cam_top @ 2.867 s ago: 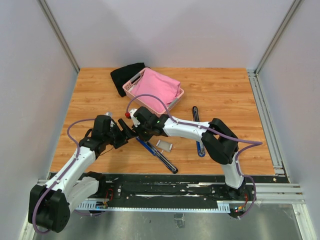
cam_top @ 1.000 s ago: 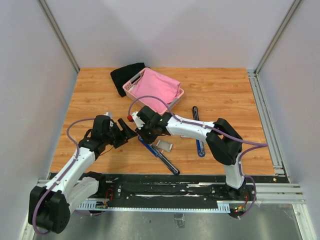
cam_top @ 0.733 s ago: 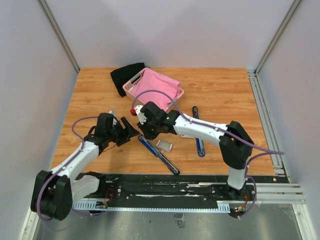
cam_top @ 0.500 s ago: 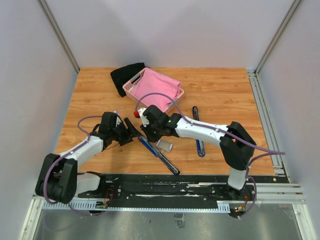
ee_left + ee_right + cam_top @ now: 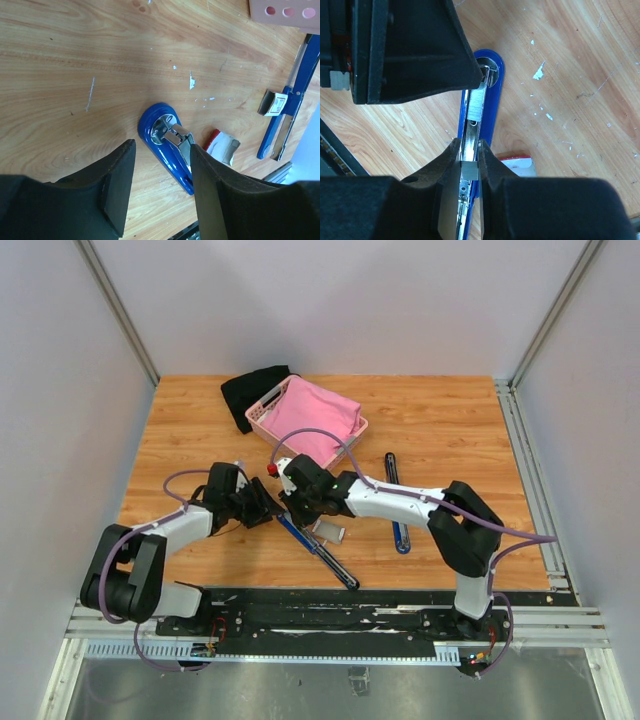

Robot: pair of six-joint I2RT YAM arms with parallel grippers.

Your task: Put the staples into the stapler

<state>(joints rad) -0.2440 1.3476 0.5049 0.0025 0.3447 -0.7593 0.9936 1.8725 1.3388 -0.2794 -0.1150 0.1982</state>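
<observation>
The wooden table carries a pink basket at the back, well apart from my work. Nearer my bases the stapler lies swung open, blue base flat on the wood and bright metal channel facing up. My left gripper stands at the stapler's rounded end with its jaws apart and nothing grasped. That end shows in the gap between its fingers, and I cannot tell whether either finger touches it. The white carton with red print lies just beside the stapler. My right gripper is clenched on the staples, a small silvery block pinched between its fingertips directly over the channel, partway along it. Whether the block already rests in the channel or hangs just above it I cannot tell. The step in hand, as I judge it, is seating the block. To do it well I should hold its long side in line with the channel and bring it down level, not one end first. The left fingers should steady the base so it cannot pivot. I should let go only once the block sits flat between the channel walls, since a tilted strip would likely jam or break.
</observation>
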